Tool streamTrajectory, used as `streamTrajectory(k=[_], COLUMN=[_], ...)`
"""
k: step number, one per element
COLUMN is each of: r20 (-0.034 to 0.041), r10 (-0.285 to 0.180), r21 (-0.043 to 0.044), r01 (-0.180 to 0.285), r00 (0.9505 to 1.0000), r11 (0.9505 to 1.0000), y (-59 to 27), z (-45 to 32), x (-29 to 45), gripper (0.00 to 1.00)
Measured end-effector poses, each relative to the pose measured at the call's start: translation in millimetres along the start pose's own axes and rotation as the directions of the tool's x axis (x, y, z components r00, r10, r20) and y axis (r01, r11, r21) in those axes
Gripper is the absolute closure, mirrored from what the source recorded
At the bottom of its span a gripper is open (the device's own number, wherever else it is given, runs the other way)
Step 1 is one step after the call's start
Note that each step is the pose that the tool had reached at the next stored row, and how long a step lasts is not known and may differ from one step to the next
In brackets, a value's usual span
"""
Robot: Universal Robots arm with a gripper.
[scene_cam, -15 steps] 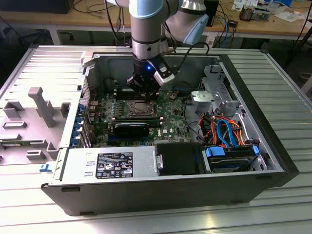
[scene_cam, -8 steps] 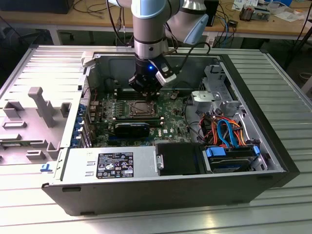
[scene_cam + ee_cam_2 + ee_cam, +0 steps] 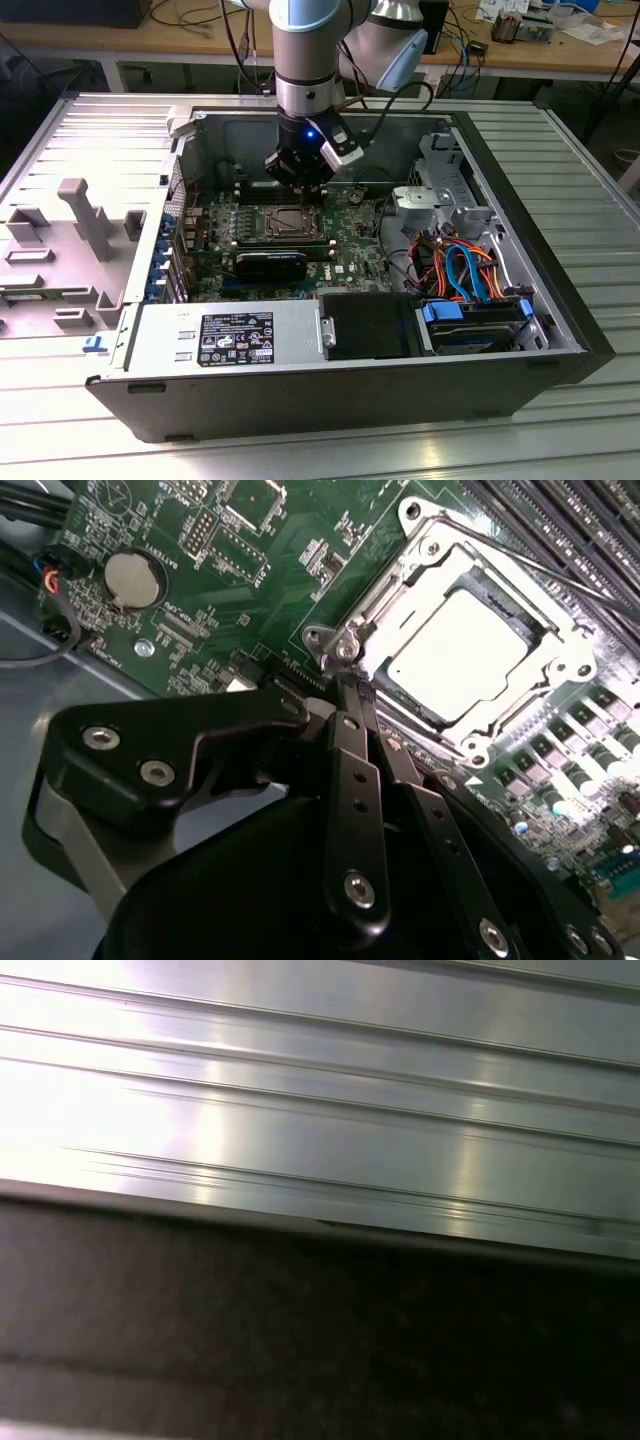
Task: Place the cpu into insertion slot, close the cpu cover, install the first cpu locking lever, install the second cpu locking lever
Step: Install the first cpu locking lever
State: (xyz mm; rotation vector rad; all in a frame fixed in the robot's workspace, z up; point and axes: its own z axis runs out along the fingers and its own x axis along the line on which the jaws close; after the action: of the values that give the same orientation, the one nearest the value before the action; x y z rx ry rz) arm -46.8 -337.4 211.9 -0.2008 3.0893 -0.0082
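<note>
The cpu lies seated in the insertion slot under the lowered cpu cover. The gripper, fingers pressed together and empty, hovers at the socket's corner; levers apparently remain.

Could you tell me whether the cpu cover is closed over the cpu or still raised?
Closed: in the second wrist view the cpu cover lies flat around the cpu, whose top shows through its window.

No print can be read. A black label with rows of tiny marks sits on the power supply, well apart from the tool; fine white lettering on the circuit board just beside the tool is illegible.
</note>
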Motion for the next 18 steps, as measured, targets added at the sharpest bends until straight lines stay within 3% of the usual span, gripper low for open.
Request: streamTrajectory(k=[3,12,18], r20=[0.0,0.0,-0.0001], r10=[0.0,0.001,0.003], r21=[0.0,0.0001,0.0002], r01=[0.0,-0.001,-0.003], r00=[1.0,1.0,1.0], r11=[1.0,1.0,1.0], y=[-1.5,-28.6,-34.7], z=[-0.9,-0.9,-2.4], x=[0.1,3.7,4.4], gripper=[0.89,0.89,0.89])
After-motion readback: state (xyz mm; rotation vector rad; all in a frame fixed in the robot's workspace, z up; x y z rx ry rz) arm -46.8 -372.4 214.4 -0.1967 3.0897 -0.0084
